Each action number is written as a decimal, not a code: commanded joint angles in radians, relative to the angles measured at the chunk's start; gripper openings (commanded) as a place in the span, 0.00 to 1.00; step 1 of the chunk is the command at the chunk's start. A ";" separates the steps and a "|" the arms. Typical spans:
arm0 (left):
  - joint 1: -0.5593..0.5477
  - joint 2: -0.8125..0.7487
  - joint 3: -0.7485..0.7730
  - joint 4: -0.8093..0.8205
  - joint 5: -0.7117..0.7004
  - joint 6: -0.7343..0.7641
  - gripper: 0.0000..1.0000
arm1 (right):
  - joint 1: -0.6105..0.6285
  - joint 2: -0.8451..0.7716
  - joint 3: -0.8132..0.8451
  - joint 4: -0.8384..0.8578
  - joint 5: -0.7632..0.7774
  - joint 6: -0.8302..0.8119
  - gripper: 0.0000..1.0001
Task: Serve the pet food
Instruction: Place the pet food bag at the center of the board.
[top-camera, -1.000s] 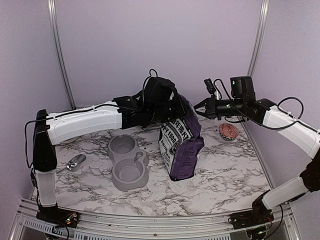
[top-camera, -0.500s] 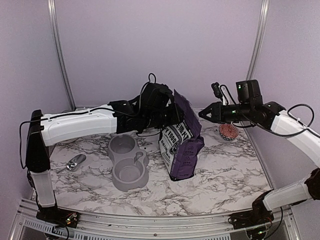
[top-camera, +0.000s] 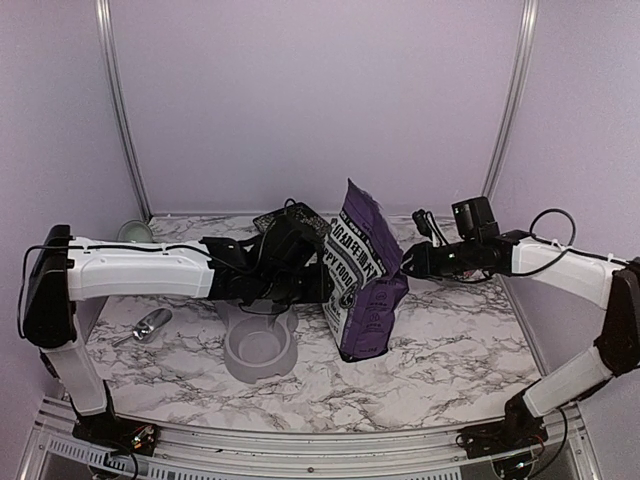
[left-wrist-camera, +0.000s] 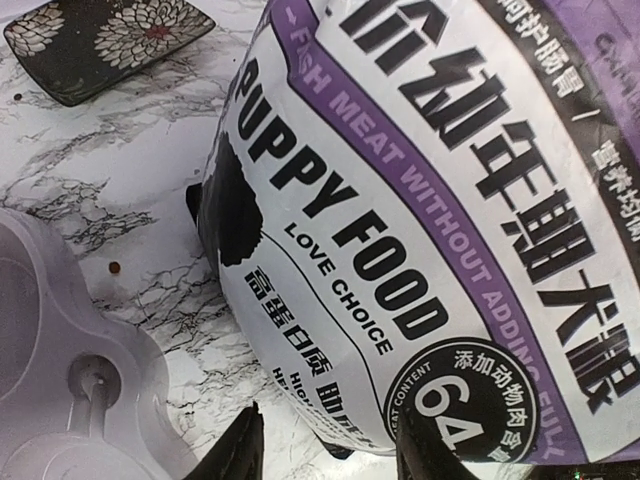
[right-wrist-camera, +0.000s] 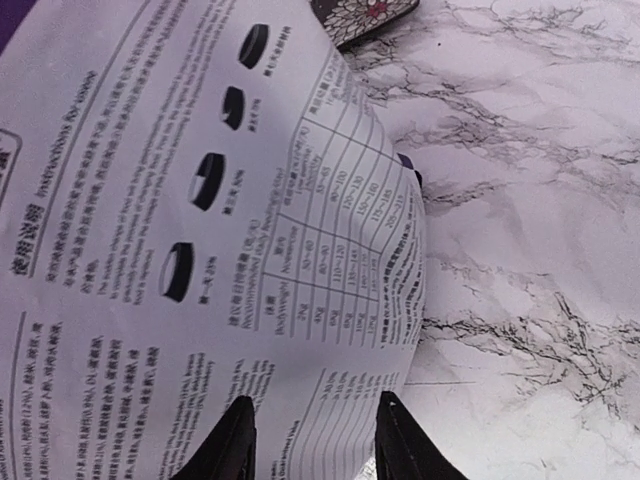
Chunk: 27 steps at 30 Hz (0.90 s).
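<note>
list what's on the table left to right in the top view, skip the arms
scoop → bowl → bag

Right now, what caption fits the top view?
Left gripper and right gripper, both open, flank puppy food bag near grey double bowl.

Left hand (left-wrist-camera: 328, 432), right hand (right-wrist-camera: 315, 402): jaws seemingly apart.

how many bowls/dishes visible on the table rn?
3. Grey double bowl, partly under the left arm; dark floral dish at the back, just left of the bag; small pale bowl in the far left corner. More may be hidden.
</note>
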 joint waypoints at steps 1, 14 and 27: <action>-0.009 0.060 0.019 0.008 0.030 0.008 0.47 | -0.073 0.092 0.002 0.142 -0.196 -0.003 0.41; -0.002 0.212 0.095 0.093 0.164 0.089 0.50 | -0.052 0.191 -0.102 0.263 -0.399 0.062 0.43; -0.003 0.019 -0.118 0.107 0.157 0.080 0.50 | 0.105 0.029 -0.254 0.352 -0.336 0.245 0.43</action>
